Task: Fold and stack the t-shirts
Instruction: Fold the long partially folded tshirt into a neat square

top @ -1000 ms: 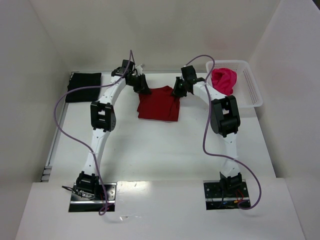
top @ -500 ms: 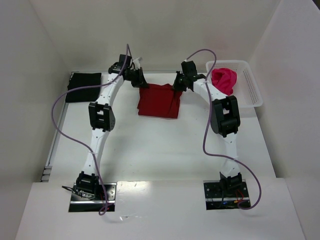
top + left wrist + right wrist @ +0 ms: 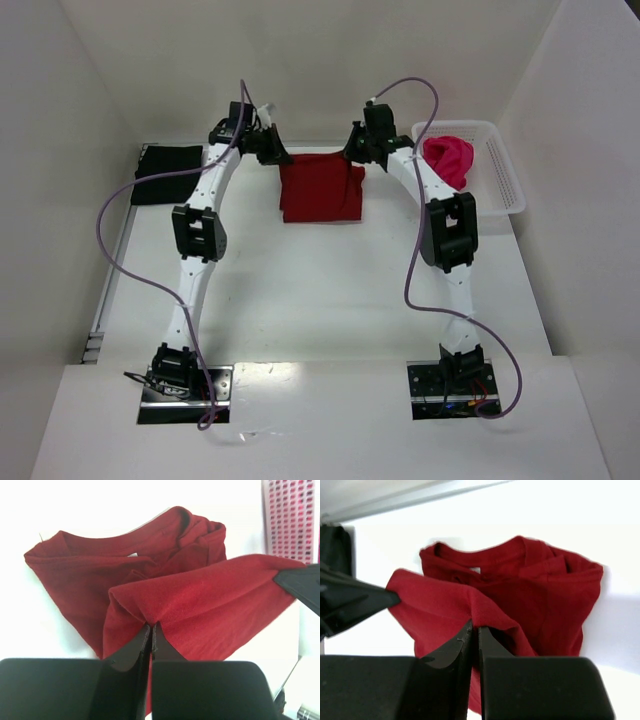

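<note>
At the back, left hand (image 3: 151,627) and right hand (image 3: 475,627) tight on one crimson t-shirt (image 3: 320,195) of three.

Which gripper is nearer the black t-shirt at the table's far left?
Left. The left gripper, pinching the left corner of the crimson t-shirt, sits right of the black t-shirt; the right gripper holds the opposite corner, farther away.

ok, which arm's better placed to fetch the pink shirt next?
Right: right pincer is nearer the basket holding the pink shirt; left pincer is across the red shirt both grip.
</note>
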